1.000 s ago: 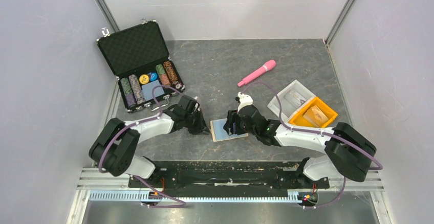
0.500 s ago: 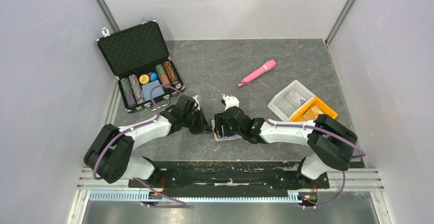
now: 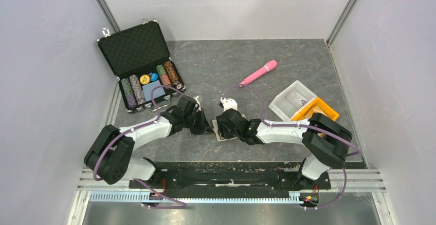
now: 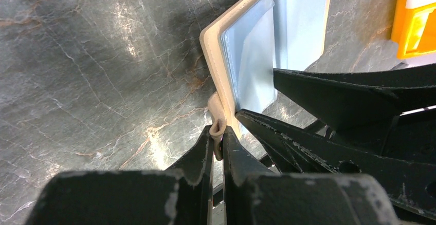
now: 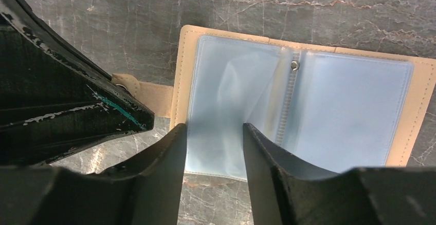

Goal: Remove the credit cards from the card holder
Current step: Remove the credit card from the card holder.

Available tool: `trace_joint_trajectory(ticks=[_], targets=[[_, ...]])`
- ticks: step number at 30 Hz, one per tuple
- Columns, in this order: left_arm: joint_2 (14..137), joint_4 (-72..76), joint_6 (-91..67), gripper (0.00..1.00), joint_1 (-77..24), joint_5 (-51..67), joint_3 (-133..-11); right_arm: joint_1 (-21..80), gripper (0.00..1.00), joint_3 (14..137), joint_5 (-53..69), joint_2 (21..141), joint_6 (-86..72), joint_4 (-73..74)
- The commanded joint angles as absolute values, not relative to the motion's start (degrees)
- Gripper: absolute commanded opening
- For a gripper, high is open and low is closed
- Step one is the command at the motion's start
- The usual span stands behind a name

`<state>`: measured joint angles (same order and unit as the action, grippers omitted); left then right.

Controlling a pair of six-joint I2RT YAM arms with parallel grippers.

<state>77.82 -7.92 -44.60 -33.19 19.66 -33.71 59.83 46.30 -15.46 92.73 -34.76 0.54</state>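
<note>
The card holder [image 5: 298,107] lies open on the table, tan with pale blue clear sleeves. No credit card shows in the sleeves in any view. My left gripper [image 4: 218,135] is shut on the holder's snap tab [image 5: 149,97] at its left edge. My right gripper [image 5: 212,130] is open, its fingers [image 5: 175,143] low over the left sleeve page near the front edge. In the top view both grippers meet over the holder [image 3: 224,138]; the left gripper [image 3: 208,128] and right gripper [image 3: 220,127] hide most of it.
An open black case [image 3: 141,66] with poker chips stands at the back left. A pink pen-like stick [image 3: 258,73] lies at the back. A clear tray [image 3: 294,97] and an orange tray [image 3: 321,107] sit on the right, partly behind my right arm.
My right gripper has moved left and now covers the open holder, which showed plainly a second ago. My left gripper has hardly moved, staying at the holder's left edge.
</note>
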Motion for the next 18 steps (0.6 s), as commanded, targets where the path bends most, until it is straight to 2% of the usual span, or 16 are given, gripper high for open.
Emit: trace_joint_trajectory(ticks=[1,5,10,18], targets=[[75.91,-6.33,-46.41,0.02,-33.33,20.74,-33.51,60.01,0.45,47.64,-19.09,91.97,-34.03,2.06],[75.81,-6.76,-46.23,0.02,-33.31,20.66,-33.53,59.99,0.44,47.64,-19.88,91.18,-34.08,2.81],[75.51,-6.94,-46.17,0.02,-33.31,20.56,-33.27,59.99,0.52,47.46,-21.11,89.48,-33.97,3.55],[75.54,-7.13,-46.06,0.02,-33.31,20.48,-33.31,59.72,0.49,47.29,-23.25,87.80,-33.21,5.19]])
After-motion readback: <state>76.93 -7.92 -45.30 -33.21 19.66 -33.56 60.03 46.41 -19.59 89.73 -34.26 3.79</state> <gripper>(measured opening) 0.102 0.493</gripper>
